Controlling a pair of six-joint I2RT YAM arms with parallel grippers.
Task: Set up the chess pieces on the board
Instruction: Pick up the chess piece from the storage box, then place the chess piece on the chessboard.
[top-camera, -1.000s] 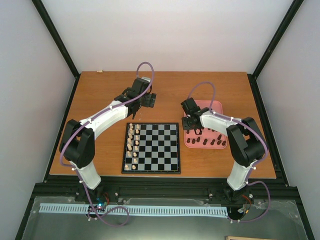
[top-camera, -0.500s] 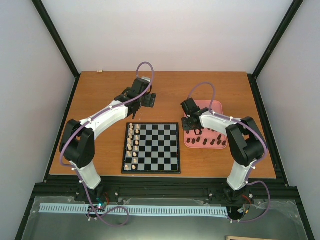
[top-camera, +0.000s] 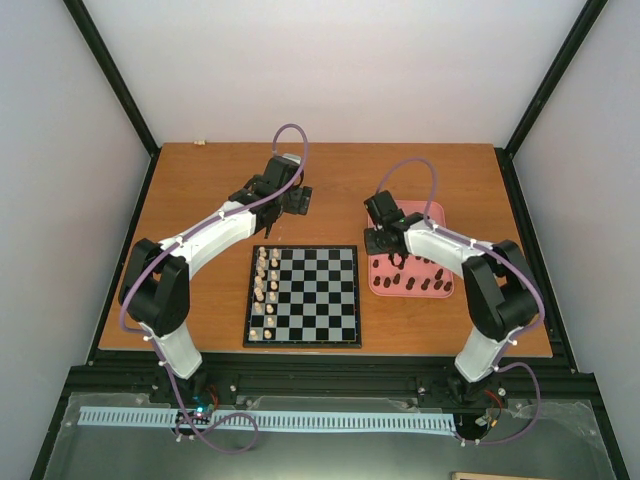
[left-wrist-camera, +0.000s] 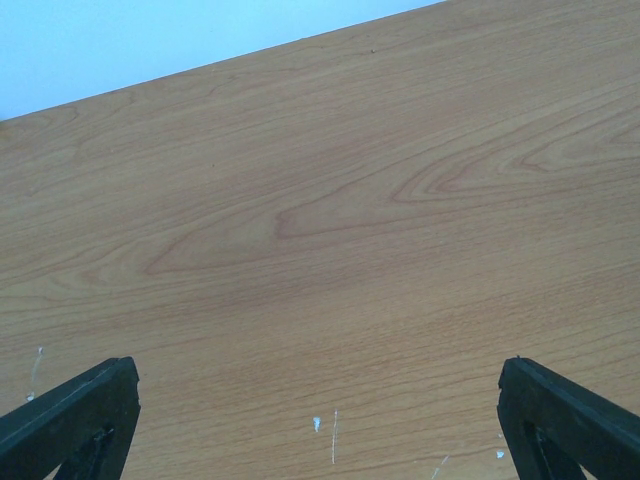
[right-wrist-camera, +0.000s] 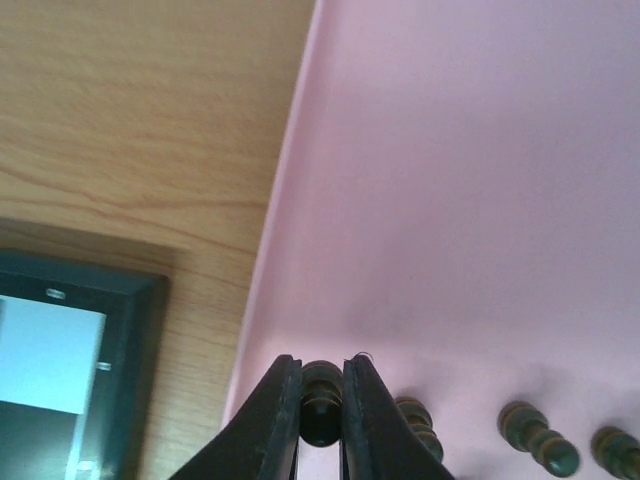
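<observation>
A: How is the left gripper (left-wrist-camera: 318, 430) set?

B: It is held wide open and empty over the table (left-wrist-camera: 320, 230), far of the board (top-camera: 303, 296). This is probably so the pale pieces (top-camera: 266, 283) ranked on the board's left are left clear.

A: And the right gripper (right-wrist-camera: 321, 372)?

B: It is closed on one dark piece (right-wrist-camera: 320, 395) by the left edge of the pink tray (right-wrist-camera: 470, 180). The other chess pieces (top-camera: 418, 283) are laid in that tray's near part, and the board's right side is judged their destination.
</observation>
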